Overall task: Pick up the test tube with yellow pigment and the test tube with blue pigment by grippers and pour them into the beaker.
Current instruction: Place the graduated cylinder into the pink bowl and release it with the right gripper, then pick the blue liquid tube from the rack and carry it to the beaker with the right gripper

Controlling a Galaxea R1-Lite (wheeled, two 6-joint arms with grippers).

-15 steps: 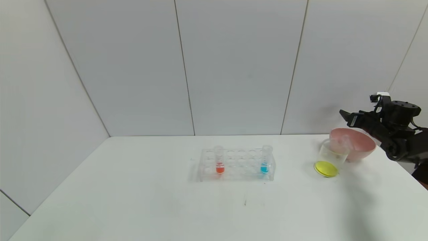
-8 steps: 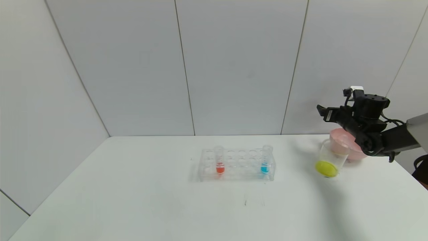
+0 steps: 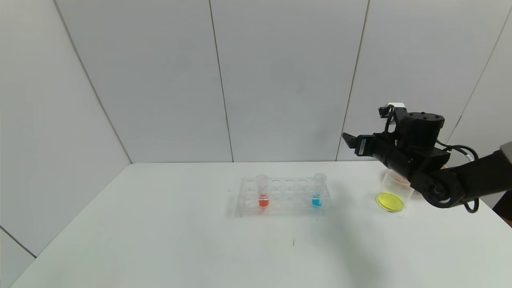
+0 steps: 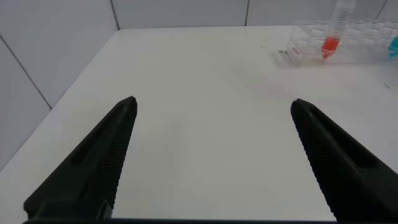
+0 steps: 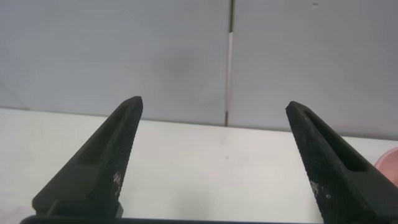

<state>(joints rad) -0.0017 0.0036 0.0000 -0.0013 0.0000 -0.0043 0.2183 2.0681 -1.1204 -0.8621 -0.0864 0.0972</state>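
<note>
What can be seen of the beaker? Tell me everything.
The beaker is a small cup of clear glass or plastic, straight-sided with a thin rim. It stands upright on the white table, right of the rack, with a shallow pool of yellow liquid in its bottom. The open right gripper hangs above, not touching; its arm hides the rim's far side.

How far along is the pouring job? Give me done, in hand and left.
Done: the beaker already holds yellow liquid, and no yellow tube is in view. In hand: nothing; the right gripper is open and empty, above the table between beaker and rack. Left: the test tube with blue pigment stands in the rack, unpoured. The left gripper is open, off to the left.
</note>
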